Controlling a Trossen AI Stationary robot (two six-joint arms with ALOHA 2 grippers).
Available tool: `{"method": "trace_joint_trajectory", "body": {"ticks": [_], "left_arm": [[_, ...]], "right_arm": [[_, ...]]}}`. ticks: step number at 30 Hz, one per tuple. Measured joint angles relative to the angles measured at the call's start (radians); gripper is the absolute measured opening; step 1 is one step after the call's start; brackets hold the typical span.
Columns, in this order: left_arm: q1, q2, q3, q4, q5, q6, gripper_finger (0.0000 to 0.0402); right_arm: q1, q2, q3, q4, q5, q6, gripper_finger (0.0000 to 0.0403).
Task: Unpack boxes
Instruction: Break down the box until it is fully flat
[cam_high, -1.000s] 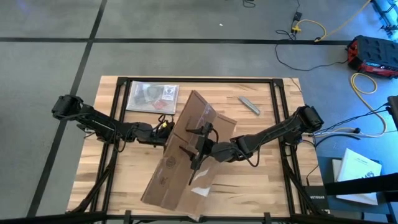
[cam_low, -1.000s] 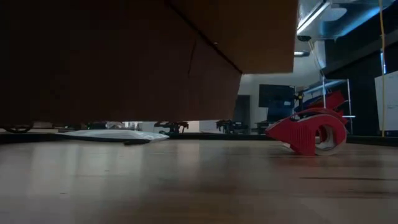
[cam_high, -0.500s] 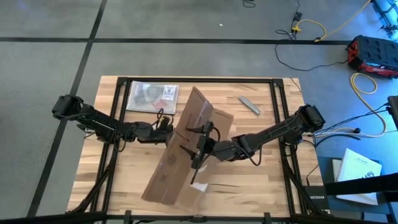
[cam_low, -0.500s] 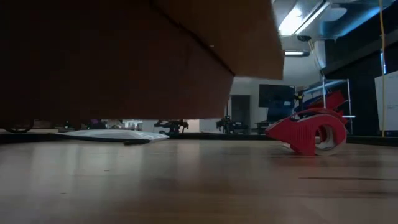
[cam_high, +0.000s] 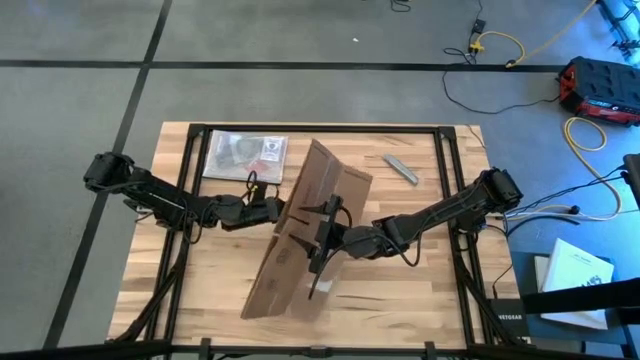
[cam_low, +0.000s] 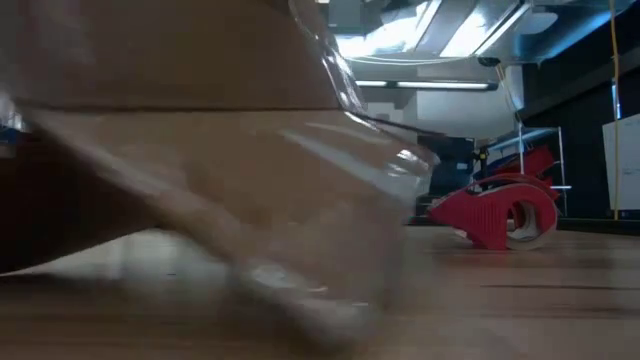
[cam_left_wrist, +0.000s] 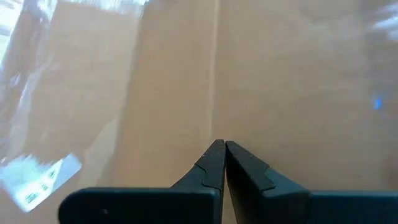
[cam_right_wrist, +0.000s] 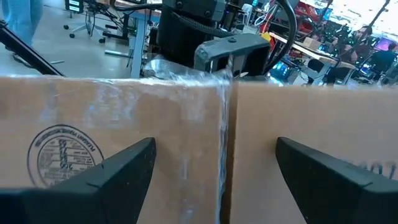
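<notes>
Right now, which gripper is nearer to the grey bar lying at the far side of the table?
The right gripper, at the cardboard box, is nearer to the grey bar. The left gripper is on the box's other side, farther from the bar.

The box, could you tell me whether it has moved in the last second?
Yes. The box has tipped up steeper, its lower end pulling in from the table's front edge.

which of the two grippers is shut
The left gripper: its fingers are pressed together against the cardboard box, while the right gripper stands wide open.
</notes>
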Motion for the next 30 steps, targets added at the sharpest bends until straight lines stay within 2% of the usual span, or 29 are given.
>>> {"method": "trace_joint_trajectory", "body": {"ticks": [7,13,19,30], "left_arm": [[0.000,0.000,0.000,-0.001,-0.001,-0.051,0.0000],[0.000,0.000,0.000,-0.002,0.001,-0.051,0.0000],[0.000,0.000,-0.001,-0.002,0.001,-0.051,0.0000],[-0.003,0.000,-0.001,-0.002,0.001,-0.068,0.0000]], "right_arm": [[0.000,-0.002,0.000,-0.059,0.000,-0.016,0.0321],[0.000,-0.002,0.000,-0.106,-0.024,-0.154,0.0321],[-0.001,-0.003,0.000,-0.136,-0.074,-0.176,0.0321],[-0.015,-0.003,0.000,-0.182,-0.067,-0.371,0.0321]]}}
